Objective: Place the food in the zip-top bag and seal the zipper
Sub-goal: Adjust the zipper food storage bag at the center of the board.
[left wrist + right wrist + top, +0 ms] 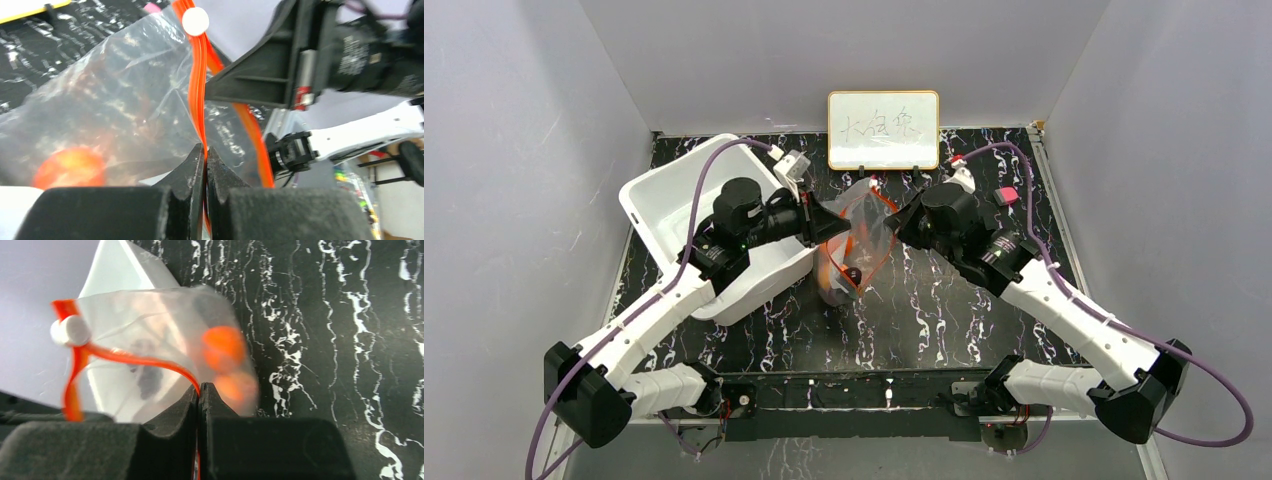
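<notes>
Zip-top bag (864, 232) near middle of table (944, 300), between both grippers. Left gripper (205, 152) at 9 o'clock of bag, jaws fully closed, pinching zipper (198, 85). Right gripper (199, 389) at 3 o'clock, jaws closed on same red-orange strip. Orange fruits (224, 347) inside bag. White bin (656, 200) at 9 o'clock, under left arm.

Fingers (175, 416) pinched on the zipper (140, 359)
My two fingers press together on the red-orange strip of the zip-top bag (130, 315); blurred orange fruits (223, 347) and a dark piece (145, 376) sit inside, with black marbled table (325, 340) beyond.
</notes>
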